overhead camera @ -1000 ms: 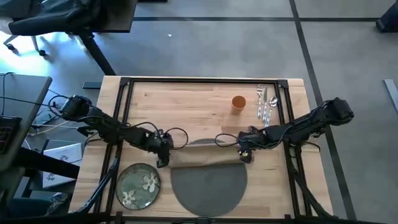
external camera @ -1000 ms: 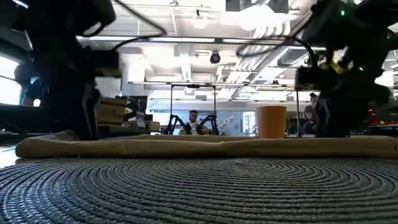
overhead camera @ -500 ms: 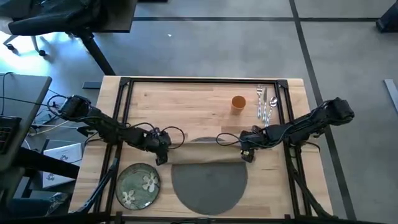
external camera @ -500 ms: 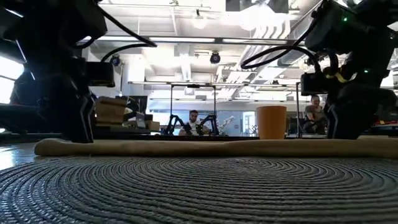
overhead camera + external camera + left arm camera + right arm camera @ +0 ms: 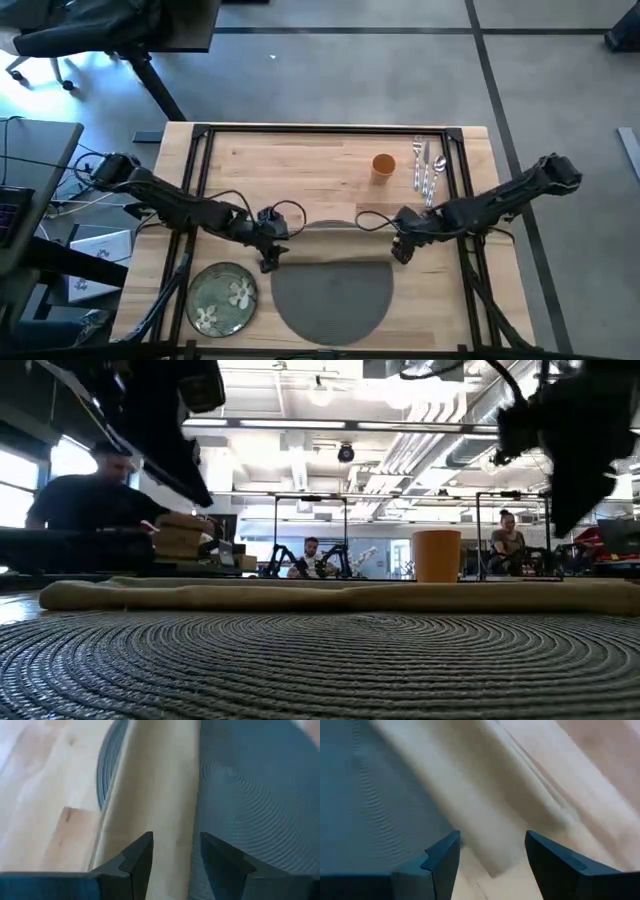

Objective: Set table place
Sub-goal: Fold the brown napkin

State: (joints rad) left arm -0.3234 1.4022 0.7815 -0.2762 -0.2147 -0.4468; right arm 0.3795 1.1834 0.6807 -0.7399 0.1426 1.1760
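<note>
A tan napkin (image 5: 335, 250), folded into a long strip, lies across the far edge of the round dark-grey placemat (image 5: 333, 300); the low view shows the napkin (image 5: 340, 597) flat on the placemat (image 5: 320, 660). My left gripper (image 5: 268, 262) hovers open above the strip's left end, with the napkin (image 5: 160, 795) below its fingers. My right gripper (image 5: 402, 255) hovers open above the right end of the napkin (image 5: 495, 820). In the low view both grippers (image 5: 170, 420) (image 5: 570, 450) are clear above the cloth.
The green flowered plate (image 5: 222, 297) sits on the table at the near left, beside the placemat. The orange cup (image 5: 383, 165) and the silver cutlery (image 5: 428, 170) lie at the far right. The table's black frame (image 5: 330, 128) runs along its edges. People sit in the room beyond.
Both grippers have risen from table height at the napkin's two ends to well above it. The napkin strip stays lying across the placemat's far edge and looks flatter than a second ago.
</note>
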